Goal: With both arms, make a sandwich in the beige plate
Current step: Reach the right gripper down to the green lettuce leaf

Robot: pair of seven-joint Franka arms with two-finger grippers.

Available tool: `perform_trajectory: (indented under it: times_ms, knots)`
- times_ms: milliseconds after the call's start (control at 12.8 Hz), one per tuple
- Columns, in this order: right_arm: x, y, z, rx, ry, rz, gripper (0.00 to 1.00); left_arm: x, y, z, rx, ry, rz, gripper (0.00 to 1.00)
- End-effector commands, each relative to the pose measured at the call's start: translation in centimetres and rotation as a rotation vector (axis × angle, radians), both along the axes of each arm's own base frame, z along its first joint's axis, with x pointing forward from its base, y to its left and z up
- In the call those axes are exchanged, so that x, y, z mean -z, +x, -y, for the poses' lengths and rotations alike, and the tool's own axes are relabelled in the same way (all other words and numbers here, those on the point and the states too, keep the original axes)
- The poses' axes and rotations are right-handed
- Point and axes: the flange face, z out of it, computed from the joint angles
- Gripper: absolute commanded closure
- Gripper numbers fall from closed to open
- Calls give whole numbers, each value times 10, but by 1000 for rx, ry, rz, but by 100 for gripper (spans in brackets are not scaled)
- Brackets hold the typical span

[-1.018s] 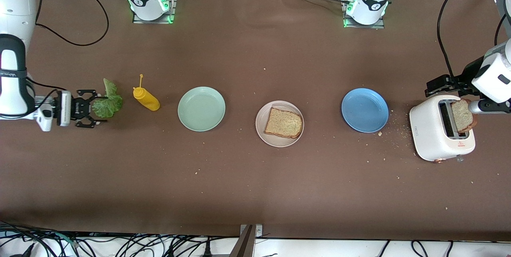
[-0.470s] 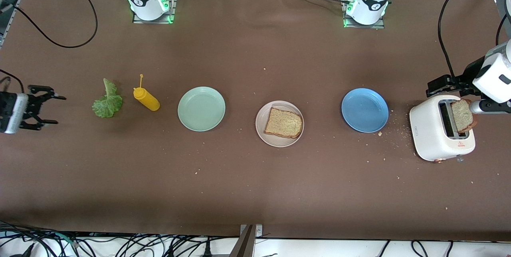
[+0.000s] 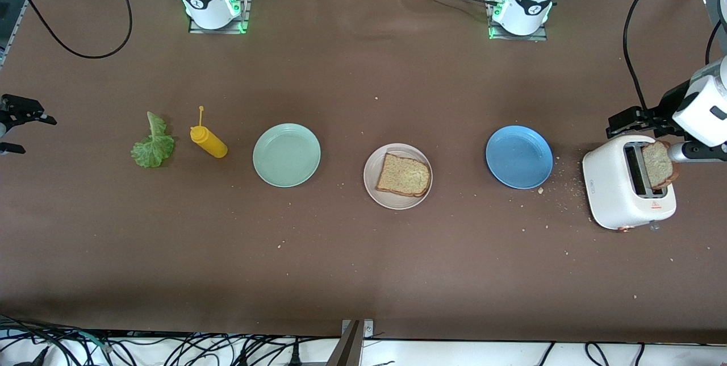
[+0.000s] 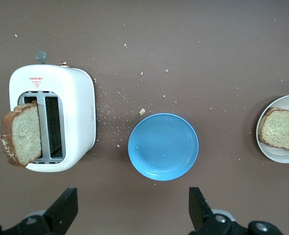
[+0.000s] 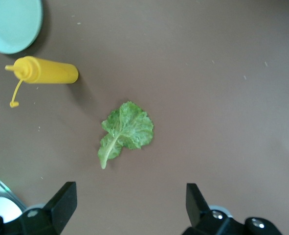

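The beige plate (image 3: 370,171) sits mid-table with one brown bread slice (image 3: 404,175) on it; both also show in the left wrist view, plate (image 4: 276,152) and slice (image 4: 281,129). A second bread slice (image 3: 656,163) leans out of a white toaster (image 3: 619,190), also in the left wrist view (image 4: 21,134). The lettuce leaf (image 3: 152,147) lies flat on the table, also in the right wrist view (image 5: 127,129). My right gripper (image 3: 31,134) is open and empty at the right arm's end of the table (image 5: 129,208). My left gripper (image 3: 627,119) is open and empty, up beside the toaster (image 4: 133,210).
A yellow mustard bottle (image 3: 209,143) lies between the lettuce and a mint-green plate (image 3: 287,155). A blue plate (image 3: 519,157) sits between the beige plate and the toaster. Crumbs lie scattered round the toaster and blue plate.
My right gripper, open around the lettuce a second ago, has drawn back toward the right arm's end of the table. The lettuce stays on the table. The left arm has not moved.
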Motion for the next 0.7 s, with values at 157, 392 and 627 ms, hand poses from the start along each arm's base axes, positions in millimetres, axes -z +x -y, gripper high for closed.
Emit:
perform_trajectory:
  times_ms: [157,392,627]
  knots:
    - [2,-25,-42,237,-169,-74,1,-4,2,-1,19,37,7,0]
    - [46,-44,-52,290,-163,-60,1,-5,1,2,21,39,7,0]
    - [106,-70,-57,325,-154,-31,0,-5,2,4,24,37,9,0]
